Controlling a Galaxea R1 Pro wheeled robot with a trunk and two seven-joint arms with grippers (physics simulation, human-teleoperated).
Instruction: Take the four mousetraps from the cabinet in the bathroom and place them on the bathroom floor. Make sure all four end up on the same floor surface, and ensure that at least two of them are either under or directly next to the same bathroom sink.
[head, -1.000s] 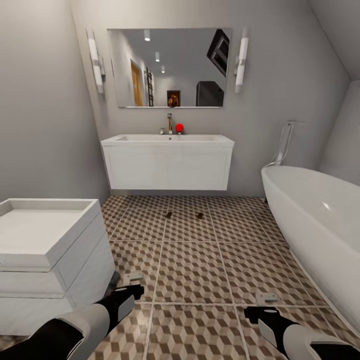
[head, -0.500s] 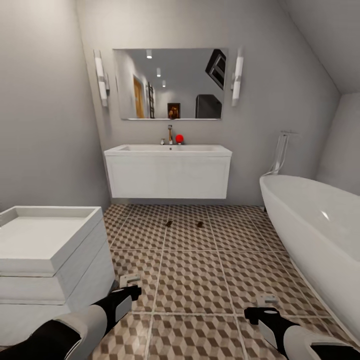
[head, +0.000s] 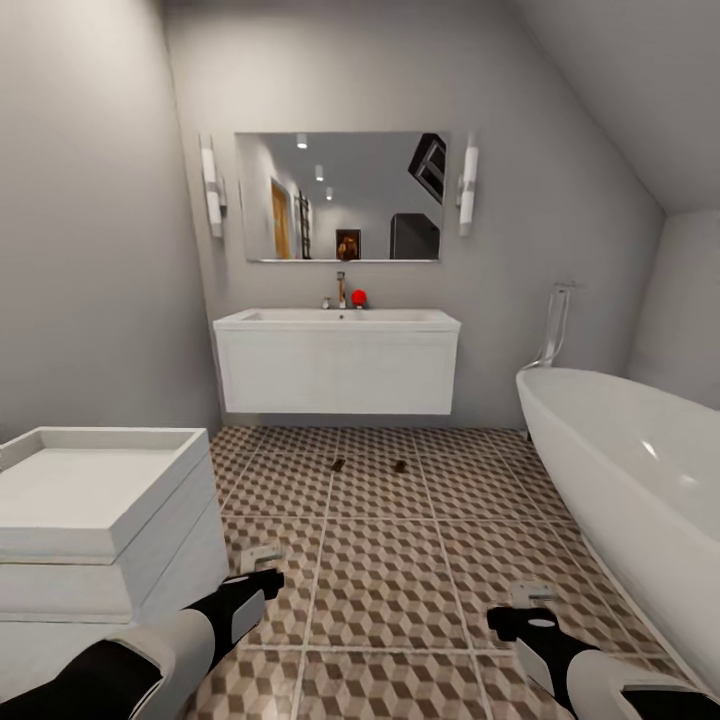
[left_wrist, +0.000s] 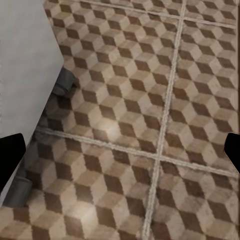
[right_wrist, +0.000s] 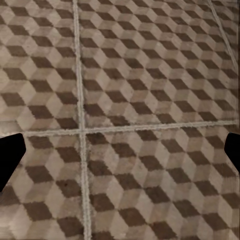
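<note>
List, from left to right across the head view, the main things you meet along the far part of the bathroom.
White unit with a recessed top → left wall light → mirror above the bathroom sink → right wall light → white bathtub.

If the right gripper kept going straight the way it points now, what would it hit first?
Most likely the bathroom floor: the right wrist view looks along the right gripper at bare patterned tile, with nothing between its open fingers. How far off the tile is, the pictures don't show.
</note>
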